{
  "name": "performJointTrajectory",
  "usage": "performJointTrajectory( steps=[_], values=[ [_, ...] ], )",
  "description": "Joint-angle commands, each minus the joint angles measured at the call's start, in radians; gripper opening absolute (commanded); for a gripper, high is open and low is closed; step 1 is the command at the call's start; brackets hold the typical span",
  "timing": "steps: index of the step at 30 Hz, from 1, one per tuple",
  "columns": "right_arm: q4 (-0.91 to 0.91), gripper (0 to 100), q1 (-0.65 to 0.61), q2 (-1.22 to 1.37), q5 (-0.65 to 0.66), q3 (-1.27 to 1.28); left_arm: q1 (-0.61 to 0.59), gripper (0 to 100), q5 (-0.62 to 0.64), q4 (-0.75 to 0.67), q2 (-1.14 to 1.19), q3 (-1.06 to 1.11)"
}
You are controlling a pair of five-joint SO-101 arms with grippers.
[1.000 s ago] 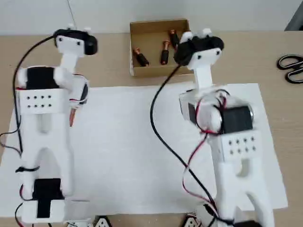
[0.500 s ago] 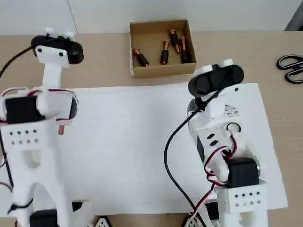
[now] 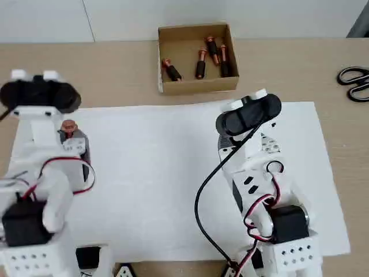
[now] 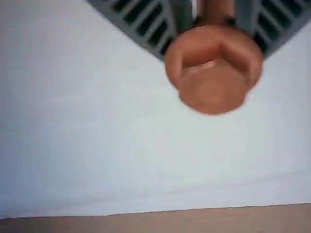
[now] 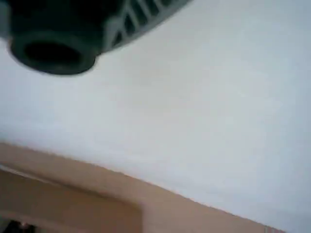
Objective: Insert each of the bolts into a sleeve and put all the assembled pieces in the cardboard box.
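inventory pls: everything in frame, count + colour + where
cardboard box: 1, brown, on the table beyond the far edge of the paper
assembled pieces: 4, copper heads and black bodies, lying in the cardboard box
bolt: 1, copper, in the left claw, above the paper
sleeve: 1, black, in the right claw, above the paper
paper: 1 sheet, white, on the table under both arms
scissors: 1 pair, black handles, on the table off the paper, on the right arm's side
table: 1, light wood
arms: 2, white with black motors, at the near side
left claw: grey, shut on the bolt
right claw: grey, shut on the sleeve
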Motion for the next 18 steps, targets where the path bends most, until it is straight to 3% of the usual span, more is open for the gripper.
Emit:
performJointTrajectory(
  steps=[1,5,11,18],
  values=[
    [-0.024,0.3,-0.027,-0.050,-0.064,-0.002,-0.003,1,0.025,-0.077,-0.144,0.073],
    [-0.022,0.3,-0.053,-0.127,-0.141,0.002,-0.003,1,0.032,-0.094,-0.275,0.142],
    [-0.022,0.4,-0.107,-0.236,-0.150,0.107,-0.003,1,0.035,-0.094,-0.387,0.202],
    [-0.031,0.4,-0.139,-0.378,-0.147,0.196,-0.002,1,0.230,-0.094,-0.402,0.197]
  ],
)
